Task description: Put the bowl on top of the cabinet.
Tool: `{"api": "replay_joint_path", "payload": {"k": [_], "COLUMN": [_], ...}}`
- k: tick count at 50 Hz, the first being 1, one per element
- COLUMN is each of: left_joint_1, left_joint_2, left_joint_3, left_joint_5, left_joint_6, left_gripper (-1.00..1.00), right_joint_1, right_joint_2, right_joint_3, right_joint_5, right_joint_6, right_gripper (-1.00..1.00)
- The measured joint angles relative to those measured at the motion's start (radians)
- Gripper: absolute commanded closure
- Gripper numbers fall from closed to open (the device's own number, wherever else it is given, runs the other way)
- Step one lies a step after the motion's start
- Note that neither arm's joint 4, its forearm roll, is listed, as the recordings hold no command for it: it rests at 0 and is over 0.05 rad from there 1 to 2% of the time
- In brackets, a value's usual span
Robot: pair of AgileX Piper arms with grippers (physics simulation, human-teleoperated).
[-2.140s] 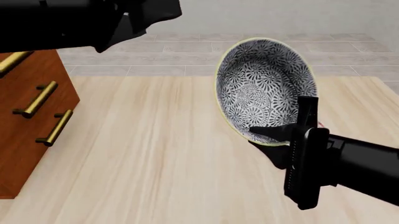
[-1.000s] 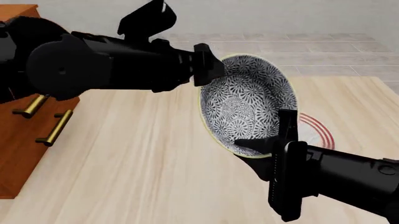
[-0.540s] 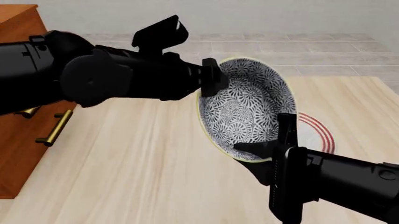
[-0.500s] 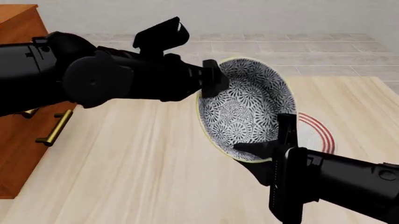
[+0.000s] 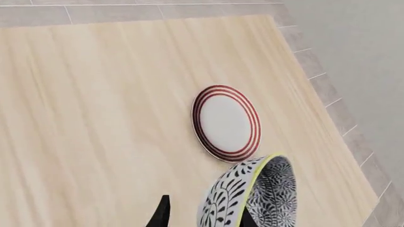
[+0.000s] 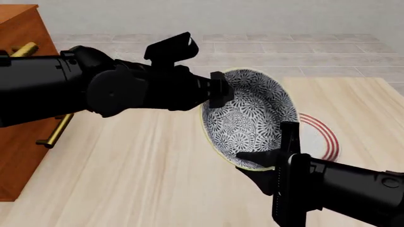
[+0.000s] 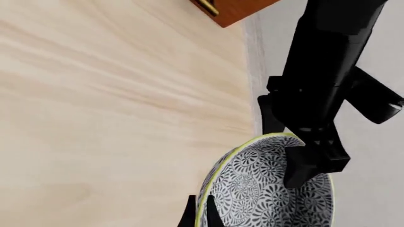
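The bowl (image 6: 252, 116), black-and-white patterned with a pale yellowish rim, hangs tilted above the table with its inside facing the front camera. My right gripper (image 6: 254, 161) is shut on its lower rim, one finger on either side of the wall (image 7: 200, 215). My left gripper (image 6: 222, 92) is open at the upper left rim; one finger is inside the bowl (image 7: 309, 165) and one is outside, with a gap to the wall in the left wrist view (image 5: 162, 215). The reddish-brown cabinet (image 6: 19, 142) stands at the far left, partly hidden by the left arm.
A flat white plate with red rings (image 5: 225, 122) lies on the wooden table (image 6: 126, 179) under and to the right of the bowl. Brass handles (image 6: 54, 132) stick out of the cabinet's front. Tiled floor lies beyond the table's far edge.
My left arm has swung in from the upper left and reached the bowl's upper rim. The right gripper has carried the bowl slightly left and kept hold of it.
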Motion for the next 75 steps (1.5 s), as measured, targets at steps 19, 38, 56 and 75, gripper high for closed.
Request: {"api": "replay_joint_path", "payload": {"k": [19,38,56,75], "left_joint_1": [0.008,0.044,0.088,0.144], "left_joint_2": [-0.005,-0.005,0.049,0.147], "left_joint_3": [0.023,0.034,0.048,0.049], "left_joint_5": [-0.028,-0.046,-0.103,-0.204], "left_joint_6": [0.074,0.080,0.053,0.025], "left_gripper": [1.00,1.00,1.00,1.00], "right_joint_1": [0.006,0.019,0.042,0.050], "right_joint_2": [0.004,-0.019,-0.070,-0.152], "right_joint_3": [0.002,0.000,-0.010,0.005], "right_joint_5": [-0.026,-0.028,0.007,0.067], "right_joint_6": [-0.003,-0.004,-0.015,-0.010], "right_gripper": [1.00,-1.00,-1.00,-1.00]}}
